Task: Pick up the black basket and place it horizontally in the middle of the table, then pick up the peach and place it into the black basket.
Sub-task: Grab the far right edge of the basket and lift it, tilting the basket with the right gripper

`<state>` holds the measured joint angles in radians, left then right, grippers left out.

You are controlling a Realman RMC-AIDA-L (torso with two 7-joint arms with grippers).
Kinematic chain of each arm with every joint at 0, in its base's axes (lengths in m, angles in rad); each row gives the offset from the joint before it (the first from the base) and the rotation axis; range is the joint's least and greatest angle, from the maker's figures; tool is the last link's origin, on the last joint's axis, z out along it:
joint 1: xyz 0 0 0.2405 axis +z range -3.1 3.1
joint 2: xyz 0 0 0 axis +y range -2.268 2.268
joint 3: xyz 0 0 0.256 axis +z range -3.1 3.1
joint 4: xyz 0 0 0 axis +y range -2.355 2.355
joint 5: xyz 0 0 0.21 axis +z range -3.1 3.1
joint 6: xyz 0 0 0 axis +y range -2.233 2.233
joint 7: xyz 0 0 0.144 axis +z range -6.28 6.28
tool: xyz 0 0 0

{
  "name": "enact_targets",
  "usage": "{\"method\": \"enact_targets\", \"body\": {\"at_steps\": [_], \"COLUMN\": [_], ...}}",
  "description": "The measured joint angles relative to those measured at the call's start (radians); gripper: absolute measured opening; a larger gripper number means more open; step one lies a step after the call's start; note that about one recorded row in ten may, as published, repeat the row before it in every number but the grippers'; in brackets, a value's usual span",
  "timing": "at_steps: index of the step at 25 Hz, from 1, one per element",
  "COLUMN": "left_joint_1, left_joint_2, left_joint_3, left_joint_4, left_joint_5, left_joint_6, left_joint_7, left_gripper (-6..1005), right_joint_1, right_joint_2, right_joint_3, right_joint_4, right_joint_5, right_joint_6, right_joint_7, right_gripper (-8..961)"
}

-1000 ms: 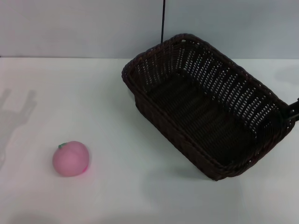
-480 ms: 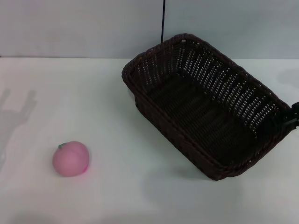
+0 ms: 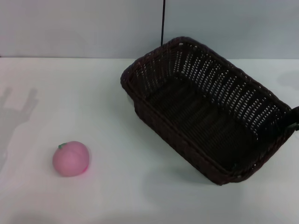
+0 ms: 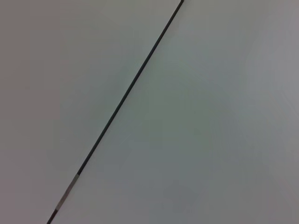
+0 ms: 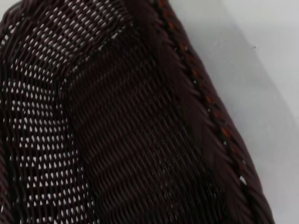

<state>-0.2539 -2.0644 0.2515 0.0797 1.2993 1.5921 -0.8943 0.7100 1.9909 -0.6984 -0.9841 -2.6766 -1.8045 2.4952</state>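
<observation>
The black basket (image 3: 164,127) stands slantwise on the right half of the white table (image 3: 117,186), open side up and empty. Only a dark tip of my right gripper (image 3: 294,117) shows at the right edge of the head view, at the basket's far right rim, and it is still closing on that end. The right wrist view looks straight into the basket's woven inside (image 5: 121,130) and along its braided rim (image 5: 201,98). The pink peach (image 3: 70,158) lies on the table at the front left, far from the basket. My left gripper is out of view.
A grey wall with a dark vertical cable (image 3: 163,21) stands behind the table. The left wrist view shows only that wall and a dark line (image 4: 126,95). An arm's shadow (image 3: 16,109) falls on the table's left side.
The basket has shifted slightly: its near right corner has moved down and to the right, and its far end has turned a little. The peach has not moved.
</observation>
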Motion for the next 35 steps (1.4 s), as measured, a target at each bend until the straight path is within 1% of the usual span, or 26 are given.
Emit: {"method": "enact_targets", "body": {"at_steps": [5,8,12,17,21,25,29,34,35], "left_joint_1": [-0.003,-0.006,-0.010,-0.014,-0.021,-0.030,-0.036,-0.043,-0.043], "left_joint_2": [0.000,0.000,0.000,-0.001,-0.001,-0.002,-0.002,-0.001,-0.001], "left_joint_3": [0.009,0.011,0.011,0.011,0.011,0.011,0.011,0.012,0.012], "left_joint_4": [-0.002,-0.003,-0.003,-0.003,-0.003,-0.003,-0.003,-0.003,-0.003], "left_joint_5": [0.000,0.000,0.000,0.000,0.000,0.000,0.000,0.000,0.000], "left_joint_6": [-0.012,-0.016,-0.019,-0.022,-0.029,-0.038,-0.043,-0.047,-0.047], "left_joint_7": [0.000,0.000,0.000,0.000,0.000,0.000,0.000,-0.001,-0.001], "left_gripper": [825,825,825,825,824,824,824,824,824], "right_joint_1": [-0.009,-0.014,-0.029,-0.050,-0.055,-0.055,-0.055,-0.067,-0.071], "right_joint_2": [0.000,0.000,-0.012,-0.034,-0.039,-0.040,-0.043,-0.053,-0.062], "right_joint_3": [0.006,0.010,0.017,0.022,0.022,0.032,0.052,0.058,0.059], "right_joint_4": [-0.007,-0.010,-0.010,-0.010,-0.010,-0.011,-0.006,0.006,0.025], "right_joint_5": [0.000,0.003,0.058,0.121,0.128,0.129,0.158,0.251,0.281], "right_joint_6": [0.012,0.029,0.041,0.060,0.072,0.080,0.085,0.080,0.092], "right_joint_7": [-0.006,-0.009,-0.024,-0.043,-0.074,-0.125,-0.218,-0.346,-0.387], "right_gripper": [467,430,373,302,253,252,252,251,251]}}
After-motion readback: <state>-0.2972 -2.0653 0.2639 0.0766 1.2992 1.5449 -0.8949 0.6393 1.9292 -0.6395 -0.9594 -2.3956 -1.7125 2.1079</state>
